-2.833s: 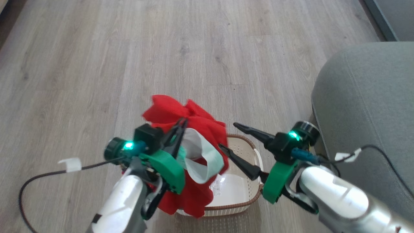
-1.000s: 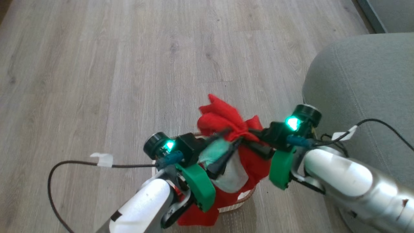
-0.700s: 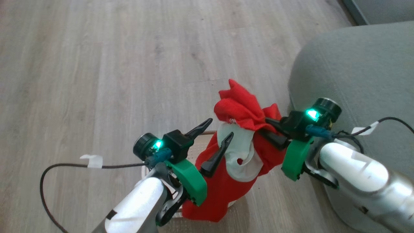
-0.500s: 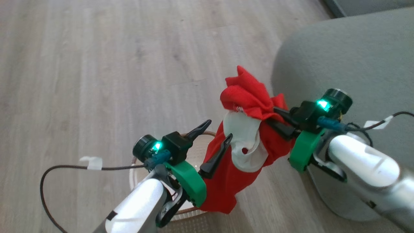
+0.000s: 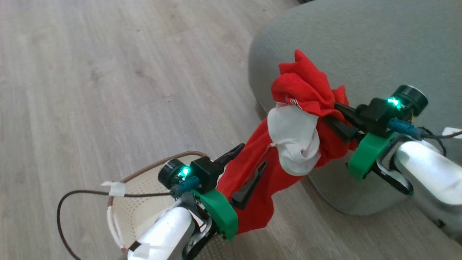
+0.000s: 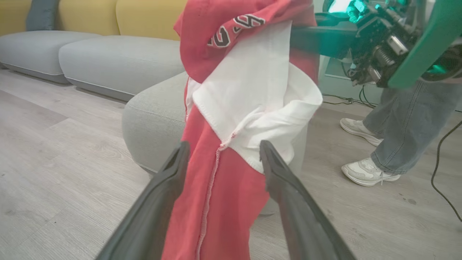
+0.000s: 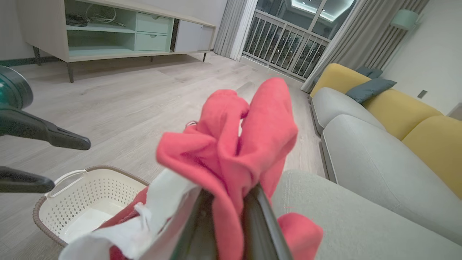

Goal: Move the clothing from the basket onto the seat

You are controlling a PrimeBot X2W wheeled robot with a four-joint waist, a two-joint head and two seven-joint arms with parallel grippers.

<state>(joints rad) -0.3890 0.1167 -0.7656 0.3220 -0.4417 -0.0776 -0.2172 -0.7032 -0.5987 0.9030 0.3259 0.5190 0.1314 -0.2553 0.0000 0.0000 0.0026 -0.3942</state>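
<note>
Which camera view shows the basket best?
The right wrist view: the basket shows its rim, one handle, holed wall and floor plainly. The head view gives part of its rim and wall, behind the left arm.

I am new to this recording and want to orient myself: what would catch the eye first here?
The bright red clothing with its white part hangs in the air beside the grey-green seat, pinched at its top by the shut right gripper. The left gripper stands open by the hanging cloth, and the basket sits on the floor at lower left.
</note>
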